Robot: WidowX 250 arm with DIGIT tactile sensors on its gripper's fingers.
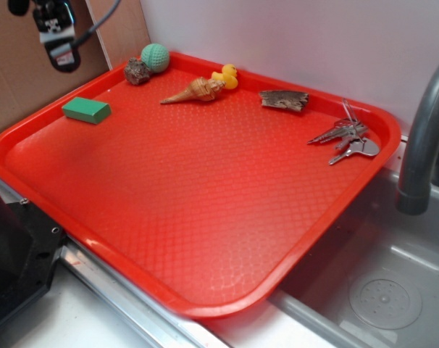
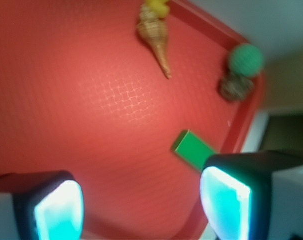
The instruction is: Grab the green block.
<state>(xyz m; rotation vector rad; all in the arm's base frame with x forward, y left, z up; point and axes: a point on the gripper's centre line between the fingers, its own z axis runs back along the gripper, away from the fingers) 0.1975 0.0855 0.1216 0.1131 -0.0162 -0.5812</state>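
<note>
Tool (image 2: 141, 207): black housings, glowing cyan pads (image 2: 59, 212); black cable (image 1: 103, 22).

Red tray (image 1: 205, 217) carries green block (image 1: 86, 109), seashell (image 1: 194, 90), keys (image 1: 348, 138) (far corner).

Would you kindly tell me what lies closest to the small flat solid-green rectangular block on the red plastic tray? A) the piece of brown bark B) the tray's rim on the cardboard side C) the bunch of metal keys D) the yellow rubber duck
B: the green block sits just inside the red tray's rim, while the keys, duck and bark lie much farther off.
</note>
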